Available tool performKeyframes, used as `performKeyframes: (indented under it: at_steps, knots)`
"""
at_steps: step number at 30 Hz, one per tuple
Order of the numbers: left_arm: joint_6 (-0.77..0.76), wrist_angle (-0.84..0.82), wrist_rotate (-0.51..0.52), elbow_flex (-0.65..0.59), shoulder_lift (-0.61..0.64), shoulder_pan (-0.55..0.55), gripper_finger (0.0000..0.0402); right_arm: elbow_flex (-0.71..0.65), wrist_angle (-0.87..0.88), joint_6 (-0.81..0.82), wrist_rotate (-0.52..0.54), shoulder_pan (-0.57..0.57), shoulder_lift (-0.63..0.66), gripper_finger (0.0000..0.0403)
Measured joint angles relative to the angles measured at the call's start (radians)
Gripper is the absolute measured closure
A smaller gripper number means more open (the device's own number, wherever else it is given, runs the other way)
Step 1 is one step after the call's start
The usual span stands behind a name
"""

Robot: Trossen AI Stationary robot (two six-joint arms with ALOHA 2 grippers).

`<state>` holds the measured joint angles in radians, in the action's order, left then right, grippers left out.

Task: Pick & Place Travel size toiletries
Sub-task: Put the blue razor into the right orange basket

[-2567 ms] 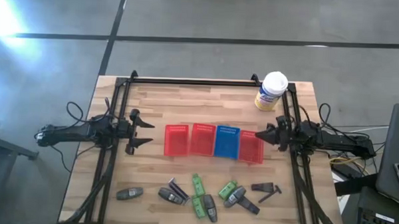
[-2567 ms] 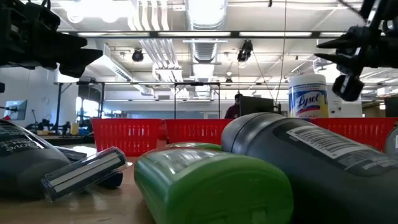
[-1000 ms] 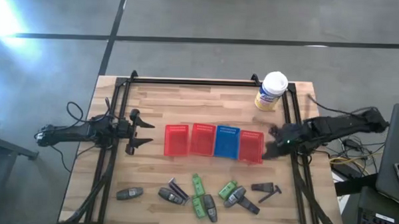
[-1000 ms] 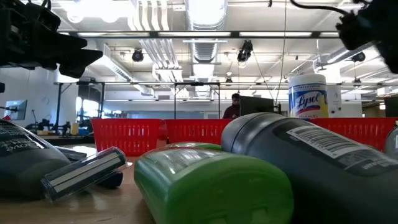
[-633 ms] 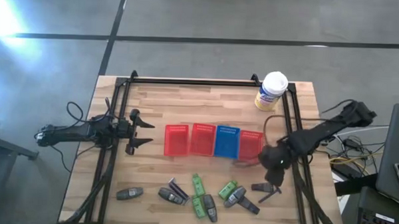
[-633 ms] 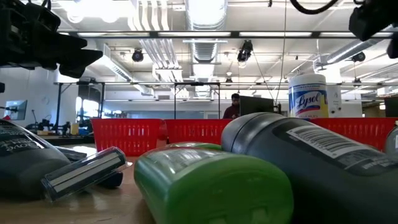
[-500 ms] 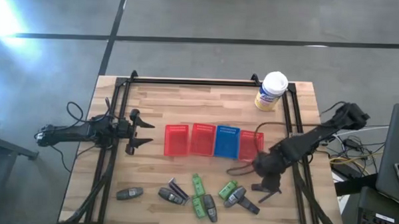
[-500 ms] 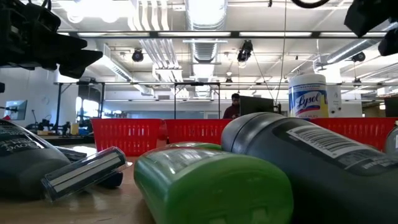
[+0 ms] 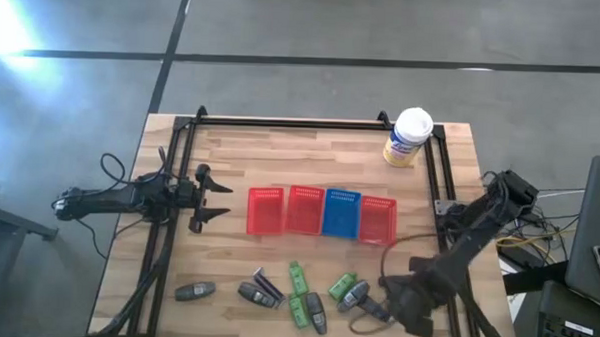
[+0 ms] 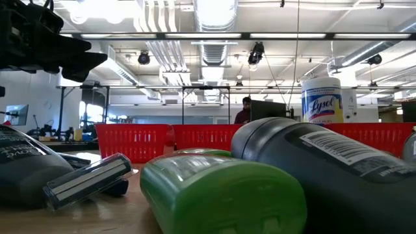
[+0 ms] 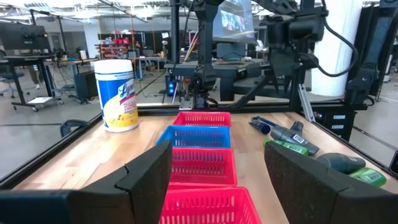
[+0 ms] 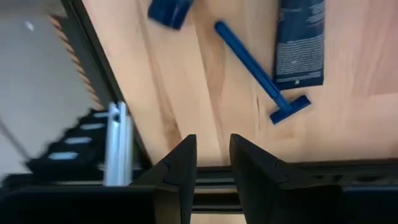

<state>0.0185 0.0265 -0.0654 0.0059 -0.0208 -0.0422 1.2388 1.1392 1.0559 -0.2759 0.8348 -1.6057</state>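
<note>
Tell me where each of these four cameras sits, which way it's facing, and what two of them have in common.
High view: overhead, straight down on the table; both arms show, right pincer over the near edge.
Low view: table height, level across the green bottle to the room; left arm at upper left.
Left wrist view: along the baskets; own fingers spread.
Right wrist view: down on the blue razor; own fingers nearly together.
Shared: the Lysol canister shows in the low and left wrist views.

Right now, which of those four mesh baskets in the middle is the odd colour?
The blue mesh basket, third from the left in the row on the wooden table. The three red mesh baskets flank it: two on its left, one on its right.
</note>
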Motion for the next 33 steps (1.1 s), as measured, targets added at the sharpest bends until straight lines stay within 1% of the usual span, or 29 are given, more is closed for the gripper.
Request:
performKeyframes:
  at_steps: [2,5,9,11,14,16,21,25,30,33]
  knots:
    - [0.0,0.0,0.0,0.0,0.0,0.0,0.014,-0.004,-0.005,-0.044,0.021,0.038,0.0,0.0301]
    - [0.0,-0.001,0.0,0.0,0.0,0.0,0.014,-0.022,-0.001,-0.125,0.066,0.078,0.005,0.0276]
    - [0.0,-0.001,0.0,0.0,0.0,0.0,0.014,-0.054,0.001,-0.22,0.151,0.097,0.011,0.0235]
    - [0.0,-0.001,0.0,0.0,0.0,0.0,0.014,-0.08,-0.002,-0.253,0.177,0.102,0.01,0.0215]
    - [0.0,-0.001,0.0,0.0,0.0,0.0,0.014,-0.134,-0.027,-0.289,0.173,0.102,0.009,0.0194]
    - [0.0,-0.002,0.0,0.0,0.0,0.0,0.014,-0.173,-0.092,-0.317,0.159,0.102,0.011,0.0188]
    - [0.0,-0.002,0.0,0.0,0.0,0.0,0.014,-0.253,-0.253,-0.33,0.126,0.104,0.023,0.0195]
    - [0.0,-0.002,0.0,0.0,0.0,0.0,0.014,-0.303,-0.268,-0.33,0.177,0.117,0.022,0.021]
    - [0.0,-0.002,0.0,0.0,0.0,0.0,0.014,-0.334,-0.273,-0.394,0.18,0.117,0.026,0.0229]
    - [0.0,-0.002,0.0,0.0,0.0,0.0,0.014,-0.343,-0.291,-0.405,0.178,0.119,0.027,0.024]
